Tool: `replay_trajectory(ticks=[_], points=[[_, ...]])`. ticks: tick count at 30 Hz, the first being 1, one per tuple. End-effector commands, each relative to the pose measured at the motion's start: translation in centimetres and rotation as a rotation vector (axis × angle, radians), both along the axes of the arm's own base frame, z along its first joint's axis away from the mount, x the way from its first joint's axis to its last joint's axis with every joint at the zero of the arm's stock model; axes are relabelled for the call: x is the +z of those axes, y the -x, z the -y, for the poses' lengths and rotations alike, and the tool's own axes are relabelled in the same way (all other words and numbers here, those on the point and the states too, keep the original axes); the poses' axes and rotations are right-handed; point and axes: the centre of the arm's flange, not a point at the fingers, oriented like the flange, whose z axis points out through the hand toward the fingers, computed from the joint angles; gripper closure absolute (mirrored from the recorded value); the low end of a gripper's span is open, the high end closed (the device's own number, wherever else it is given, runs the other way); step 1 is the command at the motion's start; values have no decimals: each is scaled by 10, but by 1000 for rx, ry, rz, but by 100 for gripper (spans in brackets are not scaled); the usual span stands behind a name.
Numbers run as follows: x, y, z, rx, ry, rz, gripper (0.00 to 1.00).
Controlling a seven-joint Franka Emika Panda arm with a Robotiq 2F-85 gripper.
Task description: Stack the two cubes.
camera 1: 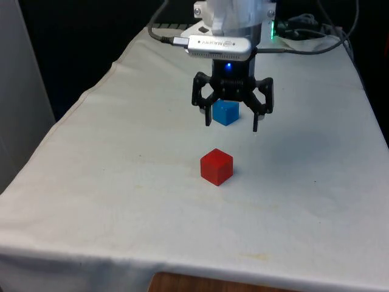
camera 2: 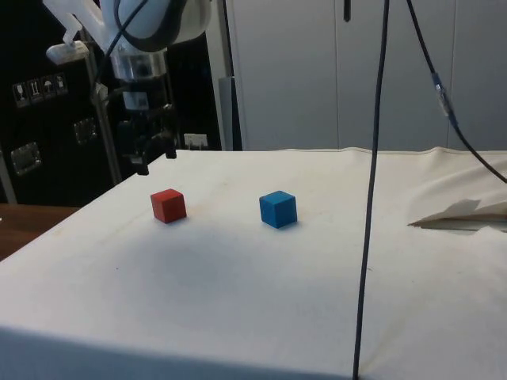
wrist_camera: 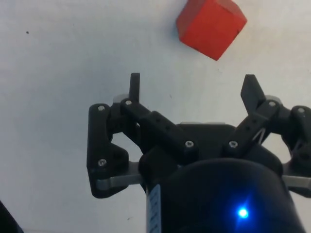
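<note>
A red cube [camera 1: 217,166] sits on the white cloth near the middle of the table, with a blue cube [camera 1: 225,112] farther back, a short gap between them. In the side view the red cube [camera 2: 168,205] lies left of the blue cube [camera 2: 277,209]. My gripper [camera 1: 233,124] hovers open above the cloth with nothing between its fingers, partly in front of the blue cube in the front view. In the side view the gripper [camera 2: 156,161] hangs above and slightly beyond the red cube. In the wrist view the red cube [wrist_camera: 211,26] lies ahead of the gripper [wrist_camera: 192,82], outside its fingers.
Cables [camera 1: 304,33] lie at the table's far end. A black cable [camera 2: 368,237] hangs down close to the side camera. The cloth has a raised fold [camera 2: 459,214] at the side view's right. The table edge [camera 1: 79,103] drops off at the front view's left.
</note>
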Motion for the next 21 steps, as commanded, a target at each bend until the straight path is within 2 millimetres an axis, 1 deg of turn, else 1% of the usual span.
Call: replay_trajectory(ticks=[1,6,7,9,15,16,17,21], points=[[-3,-1,1,-19,-13,3,0],[-12,0,0,-52,-23,-2,0],[-10,1,0,-42,-12,-9,0],[-18,0,1,-73,-27,-5,0],[-29,-1,0,-118,-37,-6,0],[-26,0,0,-110,-27,-10,0],[-30,-1,0,-126,-38,-6,0],[-37,-1,0,-153,-45,-6,0]])
